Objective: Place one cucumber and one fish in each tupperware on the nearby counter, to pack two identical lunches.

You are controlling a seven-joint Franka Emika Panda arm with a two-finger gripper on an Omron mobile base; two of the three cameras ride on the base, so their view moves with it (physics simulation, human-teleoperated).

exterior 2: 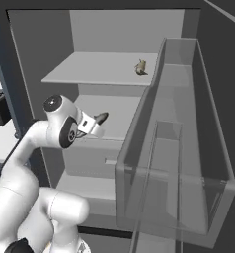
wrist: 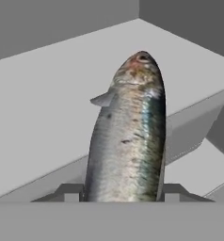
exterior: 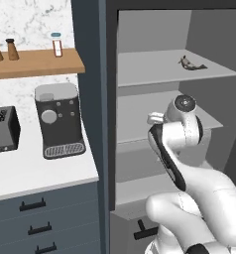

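A silver-grey fish (wrist: 128,136) stands head-up between my gripper's (wrist: 121,193) two fingertips, which are shut on its lower body. In the right base view the gripper (exterior 2: 96,122) hovers over the middle shelf (exterior 2: 119,111) of an open grey cabinet, with the fish's dark end (exterior 2: 102,117) poking out. A second fish (exterior: 192,63) (exterior 2: 140,67) lies on the top shelf, above and behind the hand. The white counter (exterior: 35,173) runs to the cabinet's left. The cucumber and the tupperware are out of view.
On the counter stand a coffee machine (exterior: 59,121) and a toaster (exterior: 3,129), under a wooden shelf (exterior: 35,62) with shakers. A clear door bin (exterior 2: 178,148) juts out close to the right of the arm. A drawer (exterior: 140,228) sits below the shelves.
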